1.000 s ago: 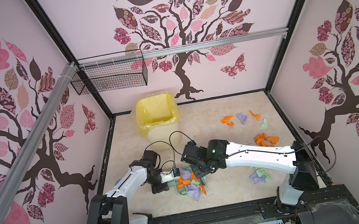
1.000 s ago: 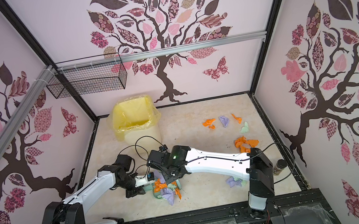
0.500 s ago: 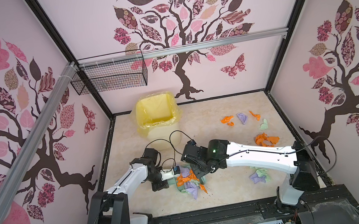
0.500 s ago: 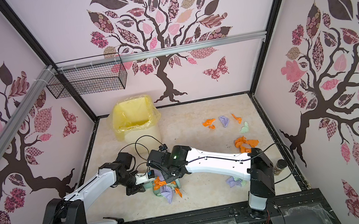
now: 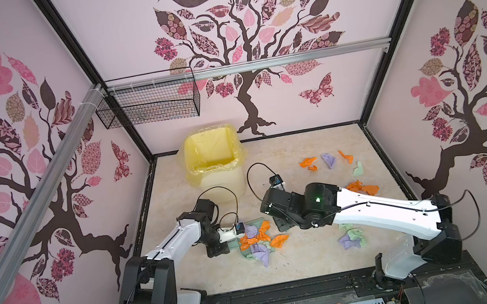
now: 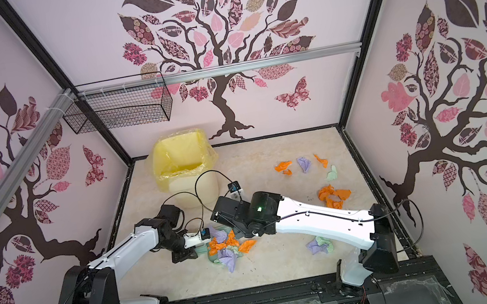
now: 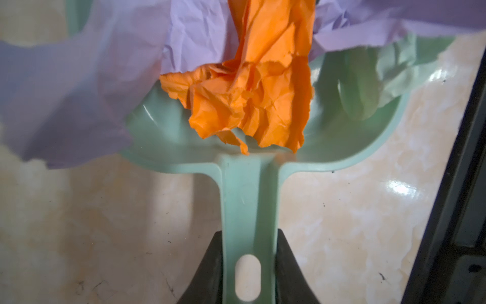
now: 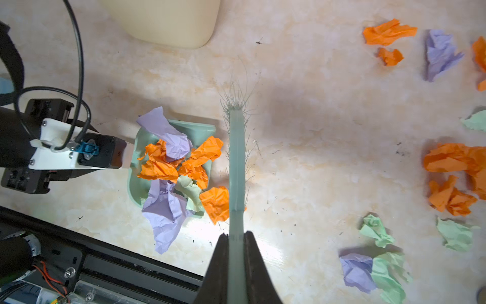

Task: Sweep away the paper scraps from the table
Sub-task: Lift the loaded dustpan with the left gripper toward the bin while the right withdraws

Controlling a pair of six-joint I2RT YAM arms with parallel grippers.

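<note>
Your left gripper [image 7: 248, 242] clamps the teal dustpan [image 7: 248, 197] by its handle, your right gripper [image 8: 236, 234] pinches the teal brush [image 8: 236, 158] just beside it, and paper scraps [image 8: 171, 163] fill the dustpan while others dot the table [image 8: 315, 158].

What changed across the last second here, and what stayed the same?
The right gripper, shut on the brush, drew back rightward in both top views, away from the dustpan mouth. Nothing was grabbed or released. Unchanged: the left gripper clamping the dustpan handle, and the loose scraps farther off; the orange scraps at the pan's mouth shifted.

Crumpled org/lilac/grn paper scraps [image 5: 363, 188] in clumps across beige marble table [image 5: 286, 159].
</note>
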